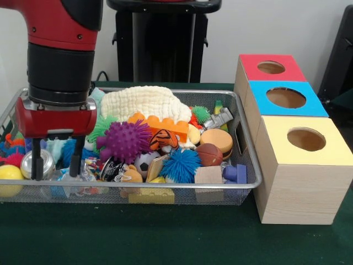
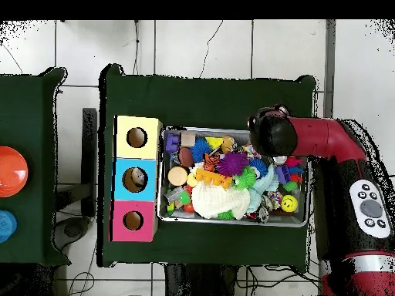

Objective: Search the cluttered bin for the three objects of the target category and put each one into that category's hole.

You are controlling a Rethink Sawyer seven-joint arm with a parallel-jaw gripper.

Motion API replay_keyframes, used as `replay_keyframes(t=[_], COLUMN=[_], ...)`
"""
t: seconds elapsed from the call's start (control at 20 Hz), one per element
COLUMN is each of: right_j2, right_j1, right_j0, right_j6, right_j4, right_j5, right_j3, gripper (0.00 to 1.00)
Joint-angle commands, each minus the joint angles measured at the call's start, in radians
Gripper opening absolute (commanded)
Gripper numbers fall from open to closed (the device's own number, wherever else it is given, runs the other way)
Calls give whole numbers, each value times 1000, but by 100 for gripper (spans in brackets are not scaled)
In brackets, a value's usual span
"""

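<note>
Over the bin's [image 1: 242,185] left end in the front view, the end effector [image 1: 55,160] hangs with fingers parted and empty, tips above the toys. One object seems to lie in the blue box's [image 2: 137,179] hole; the clutter remains, so most sorting is left.

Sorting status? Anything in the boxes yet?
Done: the overhead view shows something inside the blue box's hole; the yellow box and red box holes look empty. In hand: nothing; the gripper is open, fingers above the bin's end farthest from the boxes. Left: the bin is full.
</note>
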Motion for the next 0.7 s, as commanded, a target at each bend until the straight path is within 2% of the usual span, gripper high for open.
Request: replay_keyframes(t=[0.05, 0.35, 0.5, 0.7], right_j2=[-123, -161, -197, -215], right_j1=[5, 48, 62, 80], right_j0=[22, 42, 68, 74], right_j6=[194, 194, 206, 172], right_j4=[15, 44, 56, 73], right_j5=[77, 89, 129, 147], right_j3=[92, 48, 29, 38], gripper=[100, 100, 100, 100])
